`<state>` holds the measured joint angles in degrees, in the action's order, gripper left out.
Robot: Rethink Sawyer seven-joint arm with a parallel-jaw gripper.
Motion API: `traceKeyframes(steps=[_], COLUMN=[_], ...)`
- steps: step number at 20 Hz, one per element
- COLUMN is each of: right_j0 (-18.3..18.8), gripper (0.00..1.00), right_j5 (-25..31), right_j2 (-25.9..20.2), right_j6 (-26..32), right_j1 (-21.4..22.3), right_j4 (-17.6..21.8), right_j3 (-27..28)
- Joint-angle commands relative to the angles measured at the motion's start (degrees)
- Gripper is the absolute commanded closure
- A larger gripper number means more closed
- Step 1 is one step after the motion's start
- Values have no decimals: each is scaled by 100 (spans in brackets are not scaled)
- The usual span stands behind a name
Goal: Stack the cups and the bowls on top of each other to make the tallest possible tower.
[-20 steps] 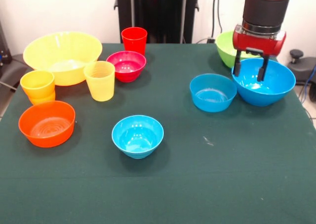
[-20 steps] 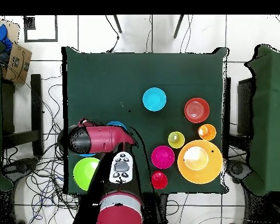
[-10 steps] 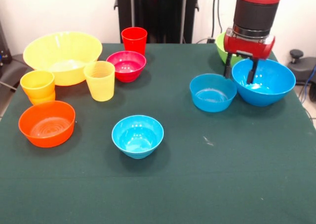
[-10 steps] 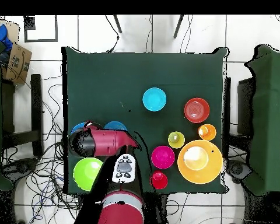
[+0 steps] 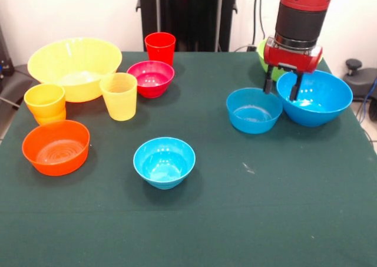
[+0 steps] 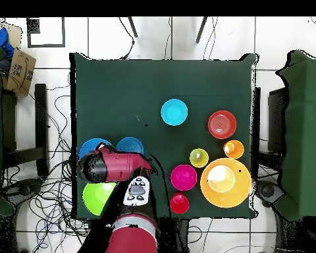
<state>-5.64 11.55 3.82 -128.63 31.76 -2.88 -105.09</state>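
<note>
- Hovering at upper right of the front view: red-and-black gripper [image 5: 281, 88], fingers spread apart, holding nothing, over the near-left rim of the large glossy blue plastic bowl [image 5: 318, 102].
- Smaller blue plastic bowl [image 5: 254, 110] touches it on the left.
- Lime green plastic bowl [image 6: 98, 196] sits behind.
- Remaining cups and bowls are scattered on the left of the green desk [image 5: 235, 220], mostly unstacked.

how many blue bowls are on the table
3. The large blue bowl sits under the gripper, a medium one touches its side, and a small light-blue one stands alone mid-table. None looks hidden.
</note>
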Motion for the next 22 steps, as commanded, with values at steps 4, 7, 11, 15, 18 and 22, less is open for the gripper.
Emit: traceKeyframes(steps=[4,7,11,15,18,22], right_j0=[-81,-99,-105,-93,-126,-187], gripper=[0,0,0,0,0,0], right_j5=[-497,-725,-865,-855,-1030,-1332], right_j2=[-298,-319,-336,-349,-335,-373], right_j6=[-844,-899,-932,-871,-874,-974], right_j1=[-253,-342,-330,-243,-376,-571], right_j4=[65,62,42,37,45,18], right_j3=[-684,-794,-955,-1098,-1119,-1206])
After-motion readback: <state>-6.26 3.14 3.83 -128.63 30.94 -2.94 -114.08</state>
